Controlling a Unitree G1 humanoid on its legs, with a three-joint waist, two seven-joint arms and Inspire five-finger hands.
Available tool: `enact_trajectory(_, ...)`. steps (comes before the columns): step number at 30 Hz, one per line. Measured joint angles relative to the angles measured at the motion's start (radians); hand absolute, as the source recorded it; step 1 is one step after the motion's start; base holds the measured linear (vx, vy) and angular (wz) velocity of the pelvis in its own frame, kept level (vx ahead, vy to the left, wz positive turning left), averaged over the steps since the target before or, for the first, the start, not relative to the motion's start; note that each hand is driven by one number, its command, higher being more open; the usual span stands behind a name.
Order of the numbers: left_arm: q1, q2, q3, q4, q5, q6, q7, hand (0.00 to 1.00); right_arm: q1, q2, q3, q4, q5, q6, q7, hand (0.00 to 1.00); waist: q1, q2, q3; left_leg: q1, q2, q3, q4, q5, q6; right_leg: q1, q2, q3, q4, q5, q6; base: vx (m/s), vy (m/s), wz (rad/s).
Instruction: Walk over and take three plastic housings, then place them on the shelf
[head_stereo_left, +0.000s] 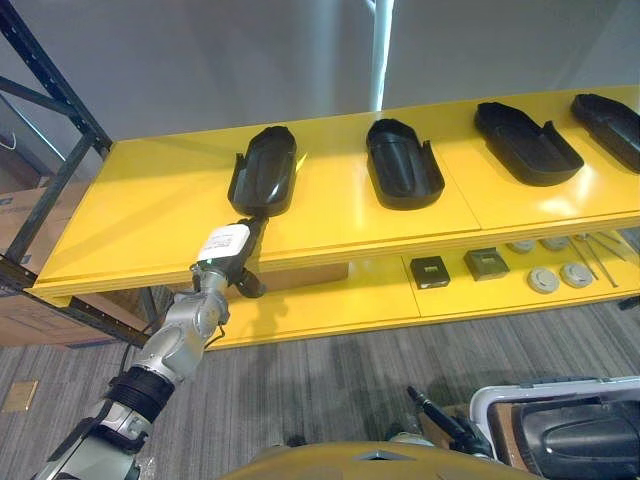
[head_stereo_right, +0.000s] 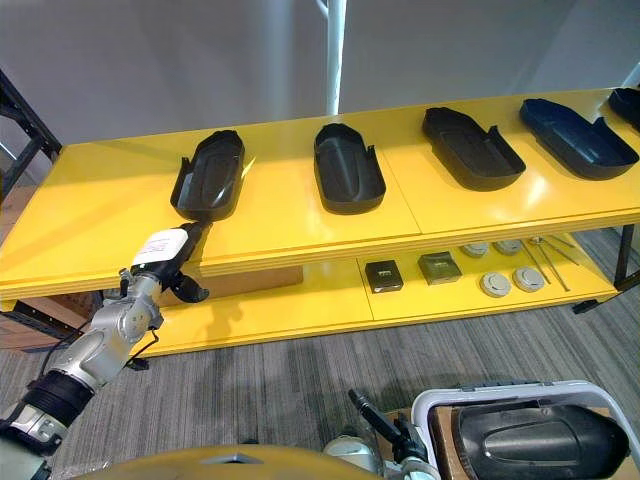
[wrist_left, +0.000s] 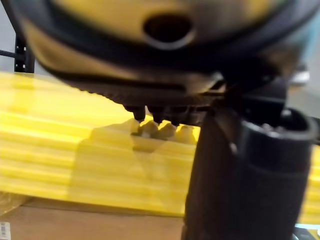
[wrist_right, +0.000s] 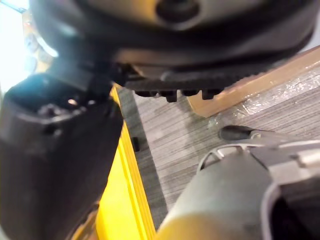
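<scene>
Several black plastic housings lie open side up on the yellow top shelf (head_stereo_left: 140, 215): one at the left (head_stereo_left: 265, 170), one in the middle (head_stereo_left: 402, 165), two more to the right (head_stereo_left: 525, 143) (head_stereo_left: 610, 125). My left hand (head_stereo_left: 238, 252) reaches up to the shelf's front edge. Its fingers (wrist_left: 150, 114) are straight and touch the near end of the left housing, with the thumb (wrist_left: 250, 175) hanging below the edge. My right hand (head_stereo_right: 385, 422) stays low by my body, relaxed and holding nothing. Another housing (head_stereo_right: 540, 440) lies in a white-rimmed bin (head_stereo_right: 440, 400) at the lower right.
The lower yellow shelf (head_stereo_left: 330, 300) holds small dark square parts (head_stereo_left: 430, 271), grey discs (head_stereo_left: 560, 277) and thin rods. A black rack upright (head_stereo_left: 45, 70) stands at the left, with cardboard boxes (head_stereo_left: 20, 215) beside it. Grey carpet (head_stereo_left: 330, 380) lies in front.
</scene>
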Motion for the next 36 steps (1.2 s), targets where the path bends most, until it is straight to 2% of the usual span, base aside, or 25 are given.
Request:
enact_trajectory(7, 0.000, 0.000, 0.004, -0.005, -0.042, -0.005, -0.007, 1.00, 0.002, 0.000, 0.000, 0.000, -0.002, 0.000, 0.000, 1.00, -0.001, 0.002, 0.001, -0.002, 0.000, -0.005, 0.000, 0.000, 0.000, 0.000, 0.000, -0.007, -0.001, -0.001, 0.001, 0.00, 0.003, 0.01)
enact_trajectory(12, 0.005, 0.000, 0.038, -0.072, -0.170, -0.028, -0.095, 1.00, 0.006, 0.000, -0.004, 0.002, -0.001, -0.001, 0.000, 1.00, 0.013, 0.003, 0.005, -0.005, -0.002, -0.013, -0.002, -0.001, 0.001, 0.003, -0.001, -0.015, 0.000, -0.002, -0.001, 0.00, 0.001, 0.05)
enact_trajectory(14, 0.016, 0.003, 0.078, -0.160, -0.344, -0.052, -0.206, 1.00, 0.007, -0.001, -0.016, 0.005, -0.002, 0.000, 0.000, 1.00, 0.033, 0.010, 0.014, -0.006, -0.004, -0.017, -0.003, -0.002, 0.002, 0.004, -0.002, -0.019, 0.001, -0.002, -0.002, 0.01, 0.008, 0.06)
enact_trajectory(16, 0.037, 0.009, 0.094, -0.220, -0.468, -0.071, -0.284, 1.00, 0.006, -0.001, -0.031, 0.006, -0.002, 0.000, 0.001, 1.00, 0.043, 0.015, 0.016, -0.007, -0.006, -0.020, -0.003, -0.003, 0.004, 0.005, -0.003, -0.022, 0.001, -0.003, -0.003, 0.03, 0.028, 0.07)
enact_trajectory(18, 0.071, 0.017, 0.097, -0.300, -0.658, -0.104, -0.393, 1.00, 0.000, 0.000, -0.051, 0.012, -0.007, 0.000, 0.006, 1.00, 0.054, 0.017, 0.015, -0.007, -0.006, -0.019, -0.003, -0.004, 0.005, 0.006, -0.003, -0.022, 0.001, -0.003, -0.003, 0.04, 0.037, 0.01)
enact_trajectory(21, 0.099, 0.017, 0.095, -0.349, -0.847, -0.125, -0.479, 1.00, -0.010, -0.001, -0.077, 0.014, -0.008, -0.002, 0.015, 1.00, 0.053, 0.017, 0.015, -0.004, -0.006, -0.009, -0.002, -0.005, 0.005, 0.005, -0.003, -0.012, 0.001, -0.003, -0.004, 0.01, 0.008, -0.07)
enact_trajectory(24, 0.124, 0.011, 0.122, -0.382, -1.041, -0.135, -0.492, 1.00, -0.009, -0.002, -0.091, 0.016, -0.009, -0.006, 0.025, 1.00, 0.053, 0.018, 0.015, 0.005, -0.004, 0.003, -0.001, -0.007, 0.006, 0.005, -0.001, 0.005, 0.001, -0.003, -0.004, 0.00, 0.011, -0.16)
enact_trajectory(27, 0.130, -0.040, 0.260, -0.394, -1.143, -0.144, -0.450, 1.00, 0.004, -0.001, -0.091, 0.019, -0.009, -0.007, 0.025, 1.00, 0.054, 0.020, 0.016, 0.011, -0.003, 0.007, -0.002, -0.008, 0.007, 0.007, -0.001, 0.010, 0.004, -0.003, -0.005, -0.02, 0.025, -0.08)
enact_trajectory(29, 0.133, -0.099, 0.438, -0.395, -1.152, -0.179, -0.318, 1.00, 0.020, 0.001, -0.091, 0.021, -0.009, -0.010, 0.021, 1.00, 0.058, 0.021, 0.017, 0.013, -0.003, 0.007, -0.003, -0.008, 0.007, 0.007, -0.001, 0.010, 0.007, -0.005, -0.007, 0.00, 0.000, 0.00)
enact_trajectory(30, 0.134, -0.115, 0.488, -0.395, -1.152, -0.184, -0.285, 1.00, 0.025, 0.002, -0.091, 0.021, -0.009, -0.011, 0.020, 1.00, 0.059, 0.022, 0.017, 0.013, -0.003, 0.006, -0.003, -0.008, 0.007, 0.007, -0.001, 0.009, 0.008, -0.005, -0.008, 0.00, 0.000, 0.00)
enact_trajectory(32, 0.142, -0.163, 0.650, -0.391, -1.125, -0.231, -0.139, 1.00, 0.050, 0.007, -0.095, 0.021, -0.009, -0.018, 0.011, 1.00, 0.073, 0.022, 0.016, 0.013, -0.003, 0.002, -0.005, -0.008, 0.007, 0.008, -0.001, 0.005, 0.010, -0.007, -0.010, 0.00, 0.026, 0.05)
enact_trajectory(35, 0.167, -0.178, 0.734, -0.375, -1.057, -0.268, -0.002, 1.00, 0.074, 0.023, -0.109, 0.022, -0.010, -0.019, -0.010, 1.00, 0.092, 0.021, 0.017, 0.013, -0.006, -0.012, -0.006, -0.007, 0.009, 0.014, -0.003, -0.003, 0.012, -0.009, -0.012, 0.02, 0.032, 0.14)
enact_trajectory(36, 0.167, -0.178, 0.736, -0.365, -1.045, -0.269, 0.016, 1.00, 0.077, 0.027, -0.114, 0.022, -0.010, -0.018, -0.012, 1.00, 0.099, 0.020, 0.017, 0.013, -0.007, -0.014, -0.006, -0.006, 0.009, 0.016, -0.003, -0.006, 0.013, -0.009, -0.013, 0.02, 0.040, 0.20)
